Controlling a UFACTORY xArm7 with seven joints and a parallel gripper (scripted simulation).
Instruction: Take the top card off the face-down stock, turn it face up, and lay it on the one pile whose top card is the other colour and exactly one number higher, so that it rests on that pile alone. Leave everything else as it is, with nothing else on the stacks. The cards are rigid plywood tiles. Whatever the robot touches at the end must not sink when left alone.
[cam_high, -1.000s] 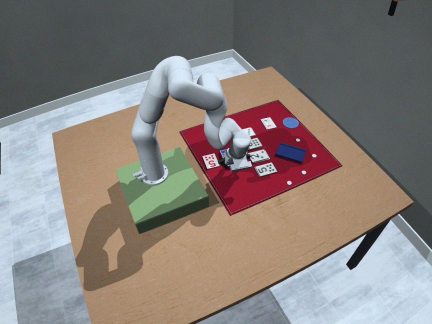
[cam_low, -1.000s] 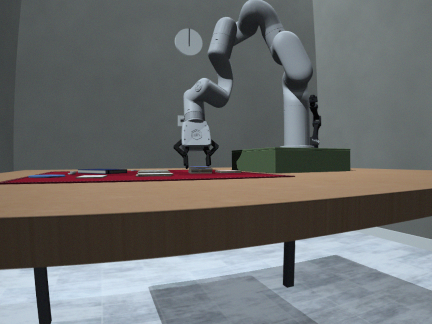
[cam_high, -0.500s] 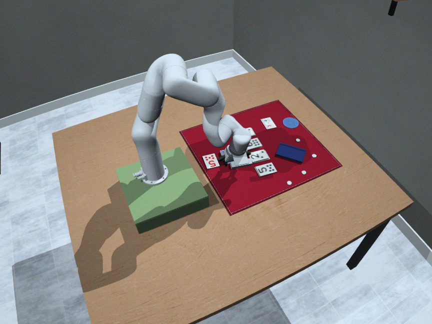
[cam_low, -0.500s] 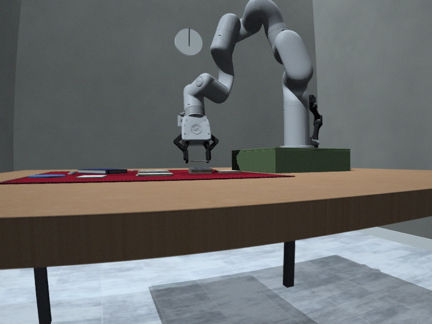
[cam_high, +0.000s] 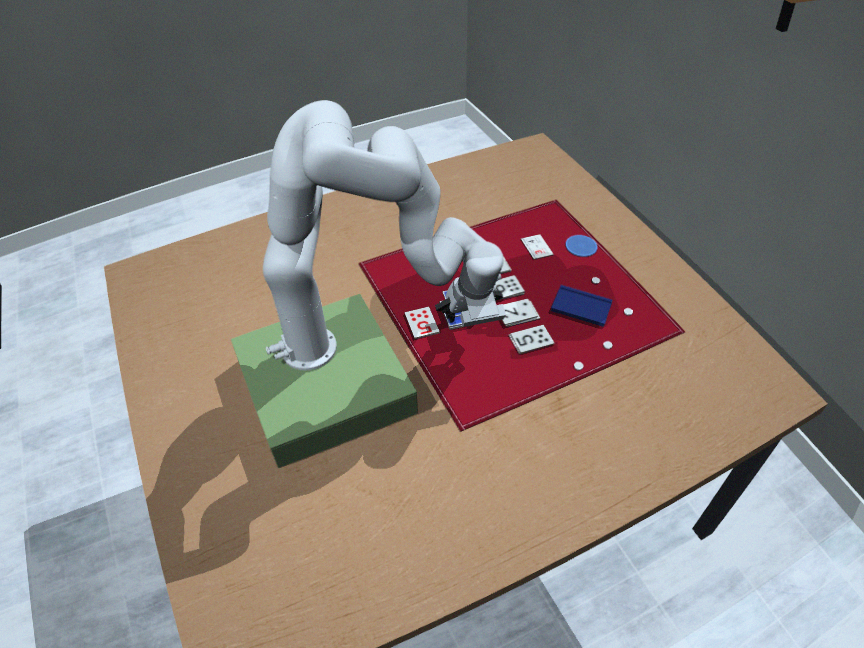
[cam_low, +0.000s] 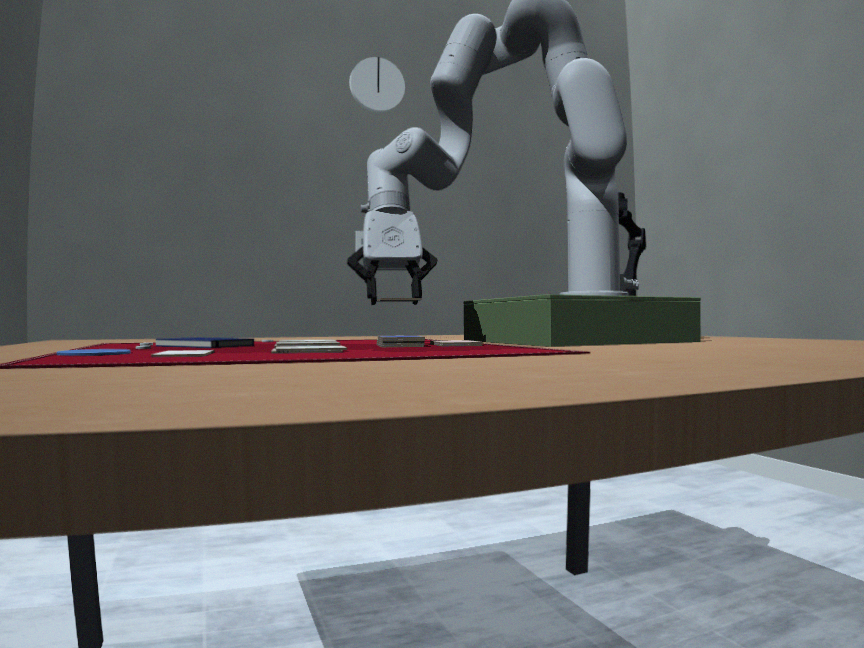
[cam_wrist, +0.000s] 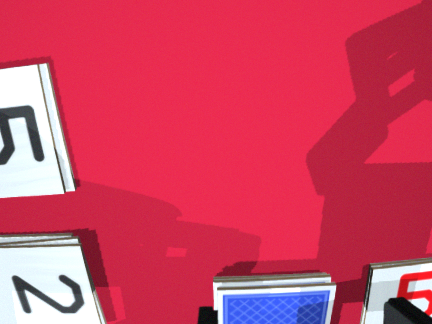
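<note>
My gripper (cam_low: 396, 298) (cam_wrist: 303, 314) is shut on a thin card (cam_low: 399, 300), seen edge-on and level between the fingertips, well above the mat. The card is hidden in the top view and out of the wrist view; its face cannot be read. The blue-backed face-down stock (cam_high: 455, 320) (cam_low: 400, 342) (cam_wrist: 270, 307) lies below, partly hidden. Beside it lies a red 5 (cam_high: 421, 322) (cam_wrist: 376, 302). The row of piles shows a black 5 (cam_high: 531, 338) (cam_wrist: 30, 175), a black 2 (cam_high: 519, 312) (cam_wrist: 50, 300), a black card (cam_high: 512, 285) with a partly hidden number and a mostly hidden pile (cam_high: 505, 265).
On the red mat (cam_high: 488, 390) (cam_low: 488, 349) also lie a dark blue box (cam_high: 581, 305) (cam_low: 188, 342), a light blue disc (cam_high: 581, 245) (cam_low: 94, 352), a white card with red and black marks (cam_high: 536, 246) (cam_low: 182, 352) and several small white discs. The arm stands on a green block (cam_high: 334, 390) (cam_low: 593, 320).
</note>
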